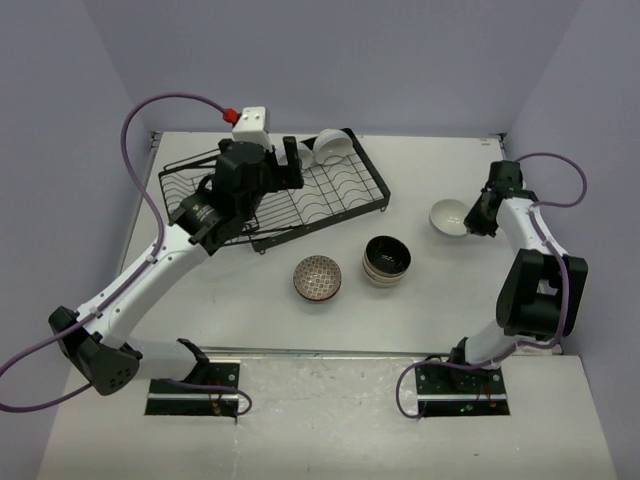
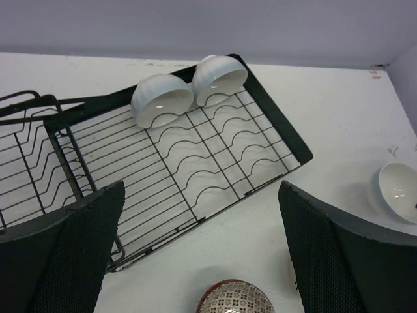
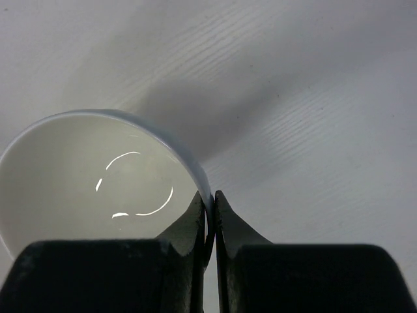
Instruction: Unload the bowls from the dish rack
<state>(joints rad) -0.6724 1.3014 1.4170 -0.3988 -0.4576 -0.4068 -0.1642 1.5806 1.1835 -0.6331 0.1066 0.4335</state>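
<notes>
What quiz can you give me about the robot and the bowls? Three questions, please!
1. How many bowls sit in the rack?
2. True or false: the right gripper pinches the rim of a white bowl.
3. The left gripper is: A) open, B) shut on a bowl, C) shut on the rack.
Key: 1) two; 2) true; 3) A.
</notes>
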